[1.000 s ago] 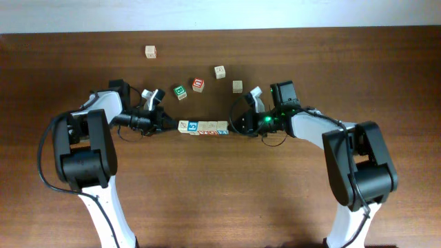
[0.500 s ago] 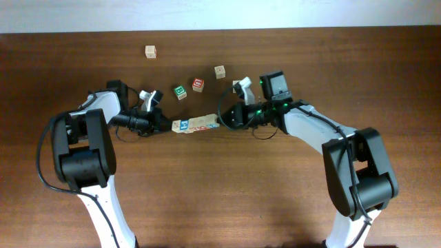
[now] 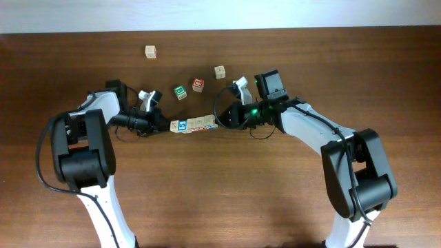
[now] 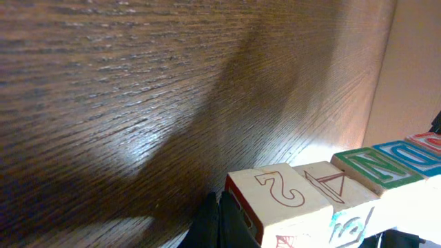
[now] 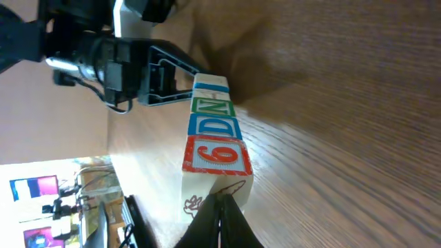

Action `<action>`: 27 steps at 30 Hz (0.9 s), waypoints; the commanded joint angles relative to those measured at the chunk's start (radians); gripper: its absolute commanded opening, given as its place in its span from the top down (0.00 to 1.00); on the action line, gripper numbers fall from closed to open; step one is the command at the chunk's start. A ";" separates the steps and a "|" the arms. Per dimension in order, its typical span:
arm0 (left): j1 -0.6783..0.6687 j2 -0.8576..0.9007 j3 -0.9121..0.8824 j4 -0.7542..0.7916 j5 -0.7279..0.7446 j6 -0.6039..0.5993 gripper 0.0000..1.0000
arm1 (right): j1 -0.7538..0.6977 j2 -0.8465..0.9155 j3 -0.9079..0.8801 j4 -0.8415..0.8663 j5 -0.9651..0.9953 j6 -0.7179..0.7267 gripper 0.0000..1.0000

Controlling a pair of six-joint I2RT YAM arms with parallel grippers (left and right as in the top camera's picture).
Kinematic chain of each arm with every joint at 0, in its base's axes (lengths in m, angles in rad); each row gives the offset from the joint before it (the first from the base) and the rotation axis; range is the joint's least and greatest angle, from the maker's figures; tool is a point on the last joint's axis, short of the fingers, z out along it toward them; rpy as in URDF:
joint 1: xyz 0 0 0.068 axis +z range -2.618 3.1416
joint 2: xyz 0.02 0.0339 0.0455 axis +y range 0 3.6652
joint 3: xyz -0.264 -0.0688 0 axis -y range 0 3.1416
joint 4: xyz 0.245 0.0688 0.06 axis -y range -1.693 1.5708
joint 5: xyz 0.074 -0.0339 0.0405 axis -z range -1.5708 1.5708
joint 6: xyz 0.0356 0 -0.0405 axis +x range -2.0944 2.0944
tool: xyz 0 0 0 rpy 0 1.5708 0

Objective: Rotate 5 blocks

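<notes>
Overhead, table point(image 3: 227, 200): brown wood, arm bases at 6 o'clock.
Row point(image 3: 194, 125): five lettered blocks end to end at mid-table, slightly tilted, its 3 o'clock end a little farther away.
Left gripper point(image 3: 165, 125): closed, holding up the row with the right gripper, tips against the row's 9 o'clock end.
Right gripper point(image 3: 221, 119): closed, holding up the row with the left gripper, tips against the row's 3 o'clock end.
Left wrist: shut fingers point(image 4: 213, 227) touch the "2" block point(image 4: 279, 200).
Right wrist: shut fingers point(image 5: 238, 234) touch the "6" block point(image 5: 217, 155).
Loose, beyond the row at 12 o'clock: green block point(image 3: 180, 91), red block point(image 3: 198, 85), pale block point(image 3: 220, 71).
Farthest, at 11 o'clock: lone block point(image 3: 150, 52).
</notes>
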 commanded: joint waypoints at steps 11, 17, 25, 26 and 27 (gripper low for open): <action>-0.041 0.004 -0.004 -0.006 0.042 -0.022 1.00 | 0.069 0.010 0.011 -0.164 0.354 0.049 0.96; -0.041 0.004 -0.004 -0.006 -0.061 -0.033 1.00 | 0.071 0.031 0.011 -0.210 0.489 0.082 0.96; -0.041 0.003 0.005 -0.004 -0.312 -0.100 1.00 | 0.071 0.031 0.011 -0.234 0.551 0.105 0.96; -0.041 0.003 0.010 -0.006 -0.343 -0.113 1.00 | 0.071 0.031 0.011 -0.234 0.551 0.105 0.96; -0.041 0.003 0.023 -0.013 -0.381 -0.124 1.00 | 0.070 0.031 0.011 -0.234 0.549 0.105 0.96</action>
